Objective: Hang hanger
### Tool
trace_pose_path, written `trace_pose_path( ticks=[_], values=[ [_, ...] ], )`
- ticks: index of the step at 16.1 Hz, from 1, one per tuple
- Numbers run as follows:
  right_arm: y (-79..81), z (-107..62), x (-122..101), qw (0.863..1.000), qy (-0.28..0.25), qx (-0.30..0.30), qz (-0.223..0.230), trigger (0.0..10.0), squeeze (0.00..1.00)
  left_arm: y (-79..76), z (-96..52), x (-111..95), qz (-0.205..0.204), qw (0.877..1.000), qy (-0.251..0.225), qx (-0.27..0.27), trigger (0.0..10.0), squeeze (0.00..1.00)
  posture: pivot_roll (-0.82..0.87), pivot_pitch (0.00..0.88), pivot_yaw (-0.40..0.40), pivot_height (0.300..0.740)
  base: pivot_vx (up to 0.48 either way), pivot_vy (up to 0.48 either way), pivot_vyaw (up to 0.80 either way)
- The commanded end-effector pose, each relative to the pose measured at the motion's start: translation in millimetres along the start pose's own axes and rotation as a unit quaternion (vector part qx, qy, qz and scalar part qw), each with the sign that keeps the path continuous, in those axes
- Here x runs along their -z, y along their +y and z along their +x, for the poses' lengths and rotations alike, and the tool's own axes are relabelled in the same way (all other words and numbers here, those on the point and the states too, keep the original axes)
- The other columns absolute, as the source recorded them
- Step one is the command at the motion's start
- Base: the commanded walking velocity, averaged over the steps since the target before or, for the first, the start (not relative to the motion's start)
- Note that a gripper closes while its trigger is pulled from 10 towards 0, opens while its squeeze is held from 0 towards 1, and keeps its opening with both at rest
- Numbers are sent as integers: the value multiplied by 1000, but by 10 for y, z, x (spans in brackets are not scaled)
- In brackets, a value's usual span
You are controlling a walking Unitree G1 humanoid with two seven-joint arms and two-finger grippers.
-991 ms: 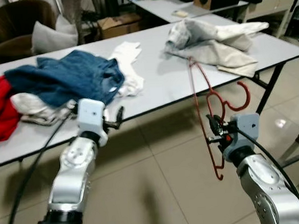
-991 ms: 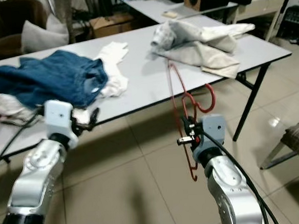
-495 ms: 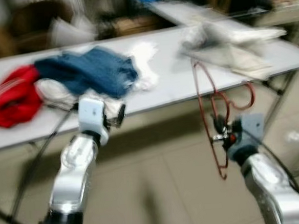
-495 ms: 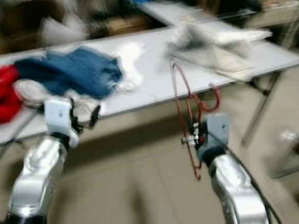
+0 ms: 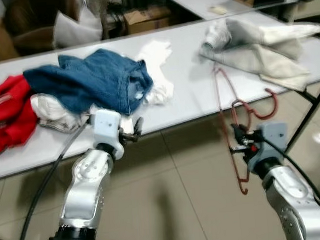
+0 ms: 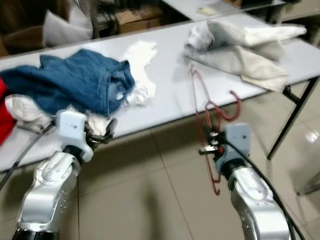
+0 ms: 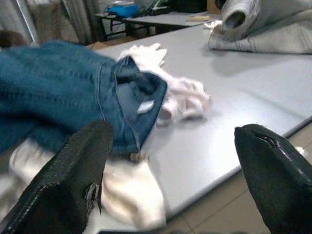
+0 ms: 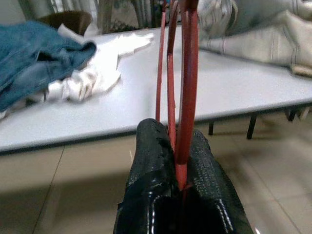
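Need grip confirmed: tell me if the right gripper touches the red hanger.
Touching. Right wrist view shows the right gripper with both fingers clamped against the red hanger.

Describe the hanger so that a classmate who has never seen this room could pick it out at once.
Find the long grey table strewn with clothes, then look in front of its edge, near the pale grey garment. There the right gripper holds a thin hanger upright above the tiled floor. It is the one red wire shape among soft heaps of cloth.

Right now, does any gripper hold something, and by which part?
The right gripper is shut on the red hanger, pinching its thin frame wires. The left gripper is open and holds nothing.
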State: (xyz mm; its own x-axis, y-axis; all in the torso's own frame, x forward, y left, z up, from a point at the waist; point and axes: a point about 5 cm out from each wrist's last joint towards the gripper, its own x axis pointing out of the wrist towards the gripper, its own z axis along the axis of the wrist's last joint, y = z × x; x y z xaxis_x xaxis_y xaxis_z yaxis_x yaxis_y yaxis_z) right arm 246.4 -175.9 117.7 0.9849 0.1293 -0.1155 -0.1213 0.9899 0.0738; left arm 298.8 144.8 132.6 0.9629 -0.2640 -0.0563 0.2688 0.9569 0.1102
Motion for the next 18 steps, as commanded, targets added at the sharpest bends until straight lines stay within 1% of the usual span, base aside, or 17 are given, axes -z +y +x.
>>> trace_pose_path(
  ticks=[1, 3, 4, 5, 6, 7, 8, 9, 10, 11, 13, 14, 15, 16, 17, 18],
  values=[
    [93, 22, -61, 1000, -12, -19, 3, 10000, 0, 112, -29, -9, 11, 1000, 0, -15, 10000, 961, -185, 0, 51, 740, 420, 0, 0],
    [101, 22, -56, 1000, -10, -23, 2, 10000, 0, 87, -31, 14, 15, 1000, 6, -8, 10000, 957, -184, 0, 48, 740, 392, 0, 0],
    [105, 21, -51, 1000, -9, -23, 2, 10000, 0, 69, -38, 36, 11, 1000, 11, -3, 10000, 780, -184, 0, 48, 740, 0, 0, 0],
    [104, 23, -49, 1000, -8, -23, 2, 10000, 0, 56, -44, 52, 13, 1000, 16, 1, 10000, 780, -183, 0, 47, 740, 0, 0, 0],
    [101, 27, -43, 1000, -7, -23, 2, 10000, 0, 34, -57, 89, 21, 999, 27, 5, 10000, 604, -180, 0, 42, 740, 0, 0, 0],
    [104, 27, -41, 1000, -7, -24, 0, 10000, 0, 37, -63, 103, 23, 999, 32, 3, 10000, 498, -179, 0, 38, 740, 0, 0, 0],
    [105, 27, -41, 1000, -7, -24, 0, 10000, 0, 41, -65, 107, 24, 999, 33, 1, 10000, 439, -179, 0, 38, 740, 0, 0, 0],
    [114, 31, -44, 1000, -6, -27, -2, 10000, 0, 36, -70, 129, 14, 999, 40, 13, 10000, 447, -177, 0, 32, 740, 0, 0, 0],
    [119, 36, -43, 1000, -6, -29, -4, 10000, 0, 10, -76, 128, 10, 999, 36, 37, 10000, 835, -179, 0, 32, 740, 0, 0, 0],
    [124, 40, -40, 999, -6, -31, -7, 10000, 0, -12, -75, 130, 19, 998, 35, 56, 10000, 1000, -183, 0, 34, 740, 0, 0, 0],
    [117, 43, -50, 999, -7, -32, -11, 10000, 0, -80, -23, 168, 64, 992, 52, 93, 10000, 1000, -189, 0, 38, 740, 0, 0, 0],
    [110, 46, -55, 999, -9, -30, -11, 10000, 0, -127, 37, 189, 93, 987, 59, 114, 10000, 1000, -191, 0, 40, 740, 0, 0, 0],
    [103, 48, -52, 999, -9, -29, -12, 10000, 0, -163, 83, 200, 106, 984, 61, 129, 10000, 867, -194, 0, 43, 740, 0, 0, 0],
    [103, 50, -49, 999, -10, -28, -13, 10000, 0, -179, 127, 207, 127, 980, 62, 142, 10000, 0, -203, 0, 51, 740, 0, 0, 0],
    [98, 43, -70, 999, -12, -27, -15, 10000, 0, -186, 192, 196, 143, 976, 62, 152, 10000, 0, -208, 0, 55, 740, 0, 0, 0],
    [95, 40, -77, 999, -13, -26, -15, 10000, 0, -183, 222, 187, 146, 976, 62, 152, 10000, 0, -212, 0, 54, 740, 0, 0, 0]
  ],
)
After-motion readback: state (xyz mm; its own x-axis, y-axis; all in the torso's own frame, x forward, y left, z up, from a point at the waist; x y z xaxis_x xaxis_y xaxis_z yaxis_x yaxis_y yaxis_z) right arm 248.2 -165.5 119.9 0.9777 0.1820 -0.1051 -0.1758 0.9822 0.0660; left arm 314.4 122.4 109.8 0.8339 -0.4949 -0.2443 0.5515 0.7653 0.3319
